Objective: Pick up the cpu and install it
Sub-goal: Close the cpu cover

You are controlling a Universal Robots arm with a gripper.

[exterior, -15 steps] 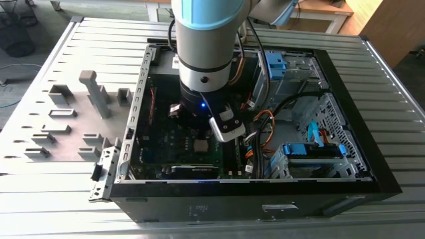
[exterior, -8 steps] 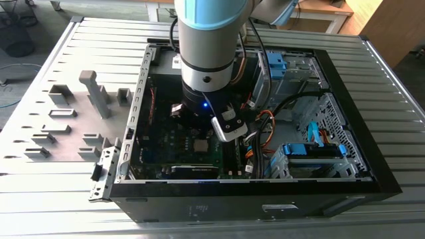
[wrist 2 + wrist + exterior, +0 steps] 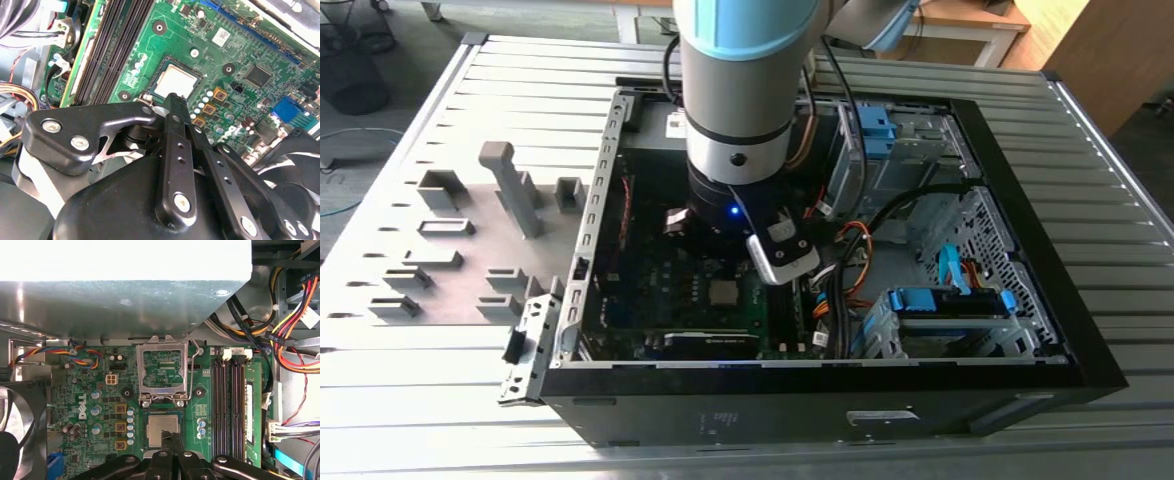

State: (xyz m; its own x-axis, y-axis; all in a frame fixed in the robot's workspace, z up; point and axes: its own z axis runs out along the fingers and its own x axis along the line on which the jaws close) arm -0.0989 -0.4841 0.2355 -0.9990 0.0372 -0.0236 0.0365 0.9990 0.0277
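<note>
The cpu (image 3: 159, 429) is a small silver-grey square lying flat in its socket on the green motherboard (image 3: 90, 390). In the second wrist view the cpu (image 3: 176, 81) sits just beyond my gripper (image 3: 175, 98). My gripper (image 3: 170, 436) is shut, its black fingertips pressed together with nothing between them. The tips hover at or touch the cpu's near edge. The socket's metal bracket (image 3: 164, 371) stands flipped open beside the chip. In the exterior view the cpu (image 3: 720, 291) shows below my arm (image 3: 740, 90), inside the open computer case (image 3: 787, 385).
Black memory slots (image 3: 230, 405) run beside the socket. A bundle of coloured cables (image 3: 290, 340) and a cooling fan (image 3: 15, 425) lie at the board's sides. A grey holder plate with upright frames (image 3: 467, 240) lies on the table at the exterior view's left.
</note>
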